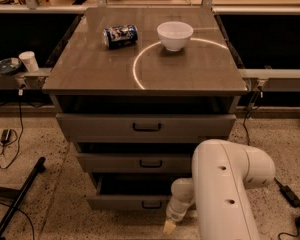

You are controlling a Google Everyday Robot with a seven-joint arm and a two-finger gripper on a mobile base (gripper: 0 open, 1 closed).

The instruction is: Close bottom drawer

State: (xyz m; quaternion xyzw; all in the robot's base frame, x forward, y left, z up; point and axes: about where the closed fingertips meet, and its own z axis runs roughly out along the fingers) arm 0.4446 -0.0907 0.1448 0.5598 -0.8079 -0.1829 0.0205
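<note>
The bottom drawer is the lowest of the grey-brown cabinet's three drawers. It stands pulled out, with its dark box interior showing above a flat front and a small dark bar handle. My gripper hangs at the end of the white arm, just below and to the right of that handle, in front of the drawer front. Only a cream-coloured tip shows. The arm hides the drawer's right end.
The middle drawer and top drawer sit above. A blue can and a white bowl rest on the cabinet top. A black stand leg and cables lie on the floor at left.
</note>
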